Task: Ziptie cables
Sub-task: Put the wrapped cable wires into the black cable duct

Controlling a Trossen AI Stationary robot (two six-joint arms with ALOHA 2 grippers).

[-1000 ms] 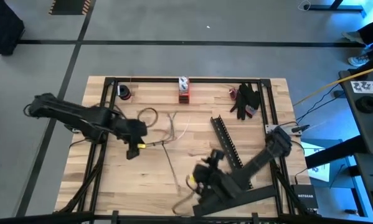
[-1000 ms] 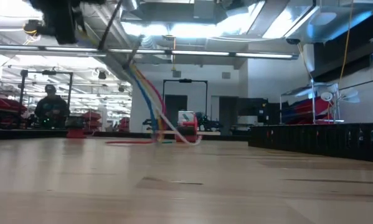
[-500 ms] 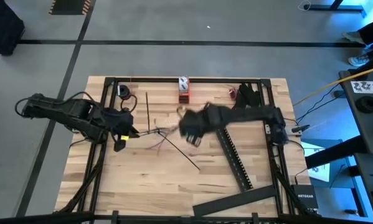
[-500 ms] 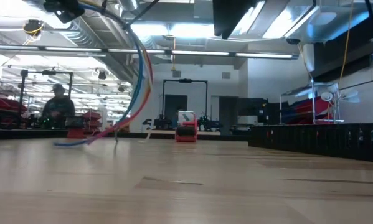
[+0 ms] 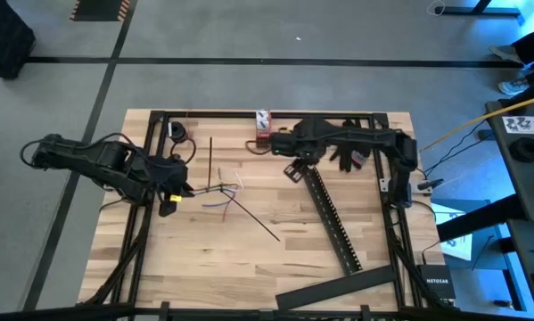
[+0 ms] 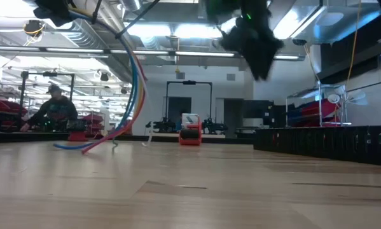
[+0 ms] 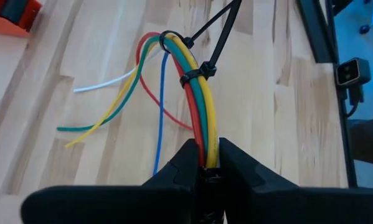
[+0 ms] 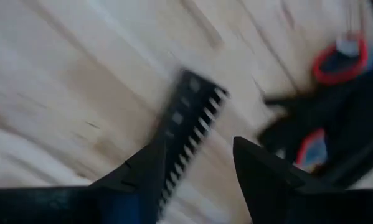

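The left gripper (image 7: 206, 163) is at the left-centre of the table (image 5: 204, 267), clamped on one end of the cables (image 7: 198, 106) — red, green and yellow strands are pinched between its fingers (image 7: 180, 165). In the left wrist view the bundle arches away from the grip and is bound by two black zip ties (image 7: 195, 76) set close together near the top of the arch; their long tails point off across the wood. Past the ties the strands fan out loose: white, yellow, green, blue and red ends lie spread on the boards. In the low view the cables (image 6: 123, 108) hang from the raised gripper in a curve, their free ends resting on the tabletop.

The right gripper (image 8: 195, 165) is at the far side of the table, near its middle, raised above the surface. Its fingers stand apart with nothing between them. Below it lies the end of a long black slotted bar (image 5: 329, 218), which runs diagonally toward the near right of the table.

Other items — a small red and white object (image 5: 263, 125) stands at the far edge, and a black and red pile (image 5: 354, 143) sits at the far right corner. A person (image 6: 53, 111) is visible in the room beyond the table.
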